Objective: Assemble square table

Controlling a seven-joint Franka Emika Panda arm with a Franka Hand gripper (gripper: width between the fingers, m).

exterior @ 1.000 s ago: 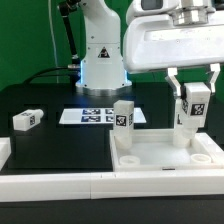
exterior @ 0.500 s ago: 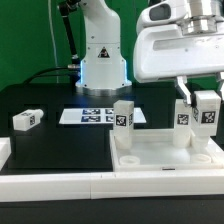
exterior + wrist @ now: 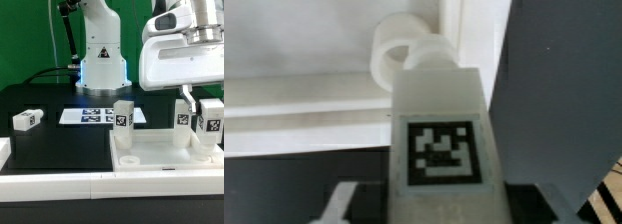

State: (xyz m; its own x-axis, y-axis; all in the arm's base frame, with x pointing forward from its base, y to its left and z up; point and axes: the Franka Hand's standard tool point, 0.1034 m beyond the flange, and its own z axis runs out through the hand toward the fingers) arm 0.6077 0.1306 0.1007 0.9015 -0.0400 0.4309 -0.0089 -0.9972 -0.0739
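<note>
The square table top, a white tray with a raised rim, lies on the black table. Two white tagged legs stand upright on its far side, one at the exterior view's left and one further right. My gripper is shut on a third leg and holds it upright at the top's near right corner. In the wrist view that leg fills the middle, gripped between my fingers, with a round socket of the top beyond it. A fourth leg lies loose at the exterior view's left.
The marker board lies flat in front of the robot base. A long white border bar runs along the front edge, and another white bar end sits at the exterior view's left.
My gripper has carried the held leg toward the exterior view's right and lower, from in front of the right standing leg to beside it.
</note>
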